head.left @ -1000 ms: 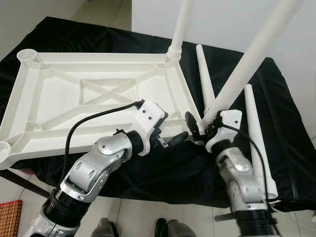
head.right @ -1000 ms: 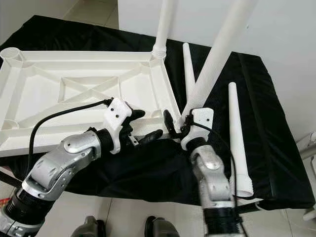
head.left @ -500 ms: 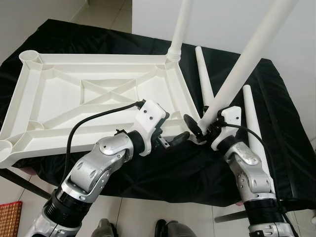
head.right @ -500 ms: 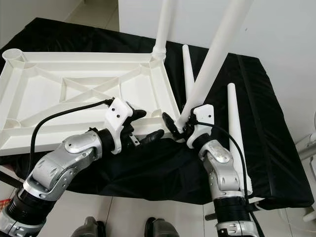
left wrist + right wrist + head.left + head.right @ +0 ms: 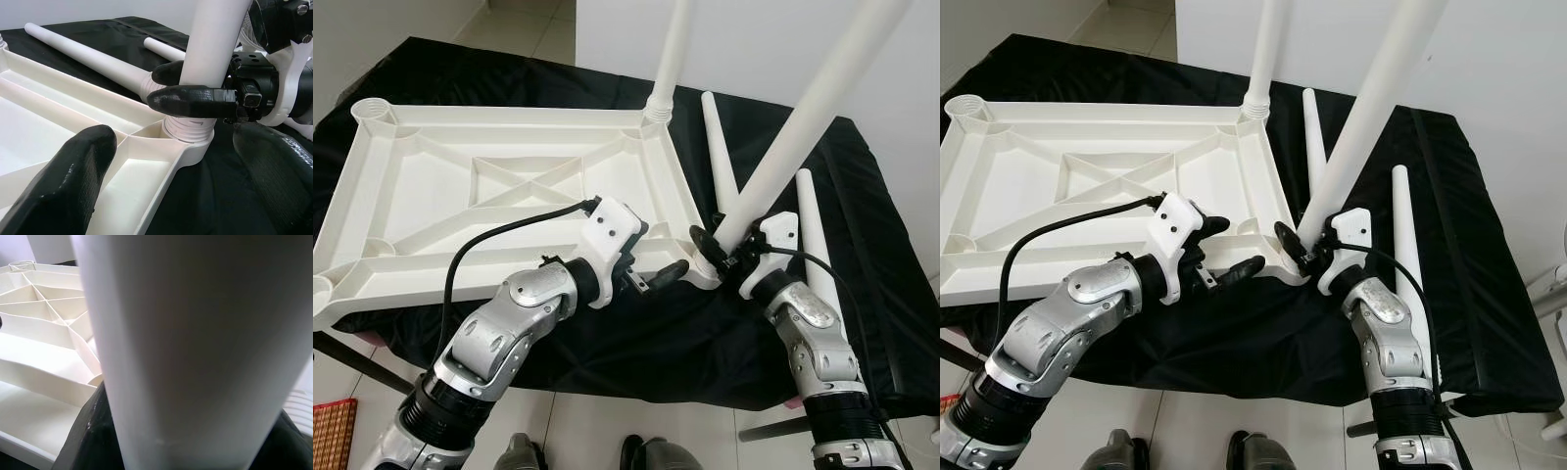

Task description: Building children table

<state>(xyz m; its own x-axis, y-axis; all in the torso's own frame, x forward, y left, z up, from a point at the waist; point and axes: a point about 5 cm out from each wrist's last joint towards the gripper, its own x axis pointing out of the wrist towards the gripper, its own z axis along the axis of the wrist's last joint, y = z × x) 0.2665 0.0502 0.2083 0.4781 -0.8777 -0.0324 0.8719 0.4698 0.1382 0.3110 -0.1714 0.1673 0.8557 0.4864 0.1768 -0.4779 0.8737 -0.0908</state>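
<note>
Tabletop: white plastic, inverted, ribbed underside up; spans left and centre of the head frames, lying on black cloth.
Fitted leg: upright in far right corner socket, upper centre of frame.
Held leg: long white tube, tilted up toward upper right corner; threaded lower end seated in near right corner socket of the tabletop.
Right gripper: lower centre-right of frame; fingers closed around base of held leg, just above the socket.
Left gripper: centre of frame, at near right edge of tabletop; fingers spread wide, gripping nothing; one finger over the tabletop rim, the other over the cloth, socket between them.
Loose legs: two, lying flat on cloth right of tabletop; one partly hidden behind held leg, one partly hidden behind right arm.
Obstructions: right wrist view blocked by held leg at close range; ribs of tabletop visible at its left edge.
Surroundings: white wall top of frame; tiled floor bottom; woven mat lower left corner; cable looping over left arm.
Markings: no legible writing or brand.
</note>
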